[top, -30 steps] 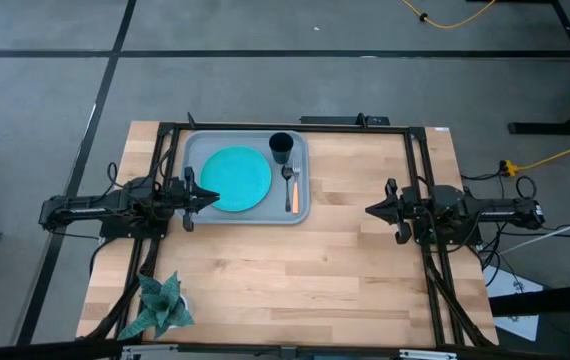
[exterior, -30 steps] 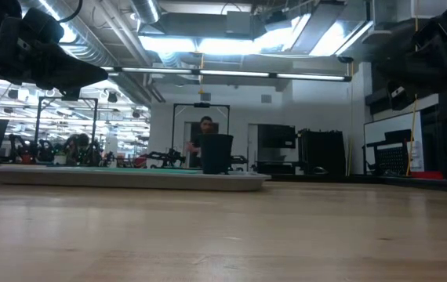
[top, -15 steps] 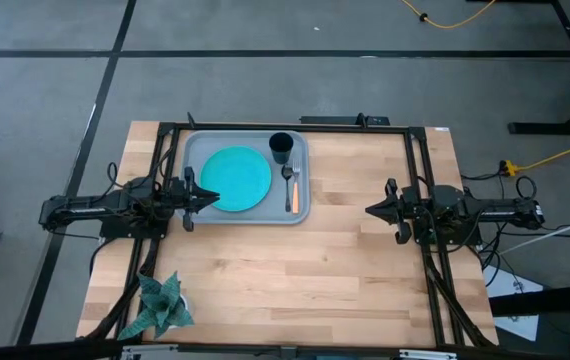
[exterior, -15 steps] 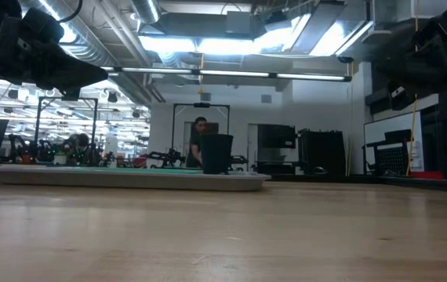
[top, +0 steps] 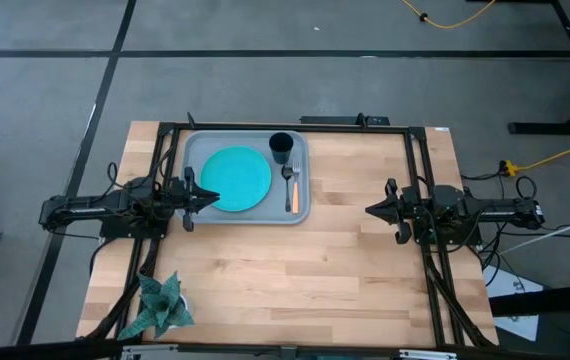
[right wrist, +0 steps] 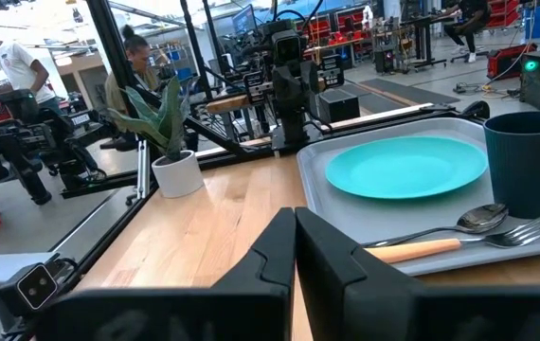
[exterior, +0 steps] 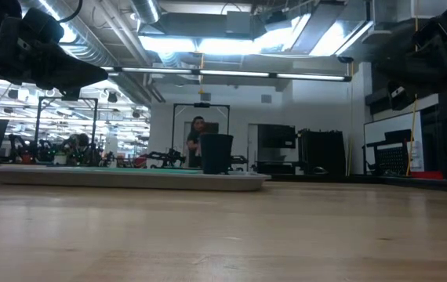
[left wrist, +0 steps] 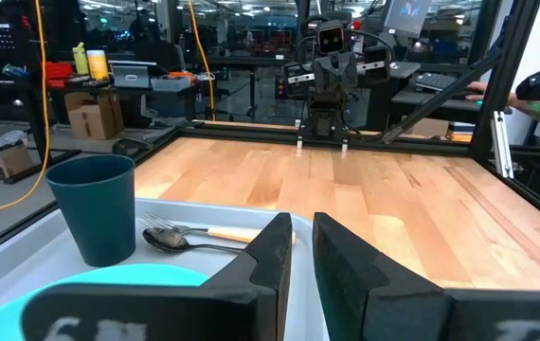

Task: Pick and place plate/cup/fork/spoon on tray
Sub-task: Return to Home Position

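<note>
On the tray (top: 194, 150): plate (top: 237, 178), cup (top: 281, 148), fork (top: 293, 194), spoon (right wrist: 445, 226) all placed.
My left hand (top: 209, 197), fingers slightly apart, overhangs the plate; right hand (top: 373, 210) closed, empty. Careless left retreat may nudge the plate.

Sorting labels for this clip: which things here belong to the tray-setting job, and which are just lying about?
Job:
tray
plate
cup
fork
spoon

Lying about:
potted plant
</note>
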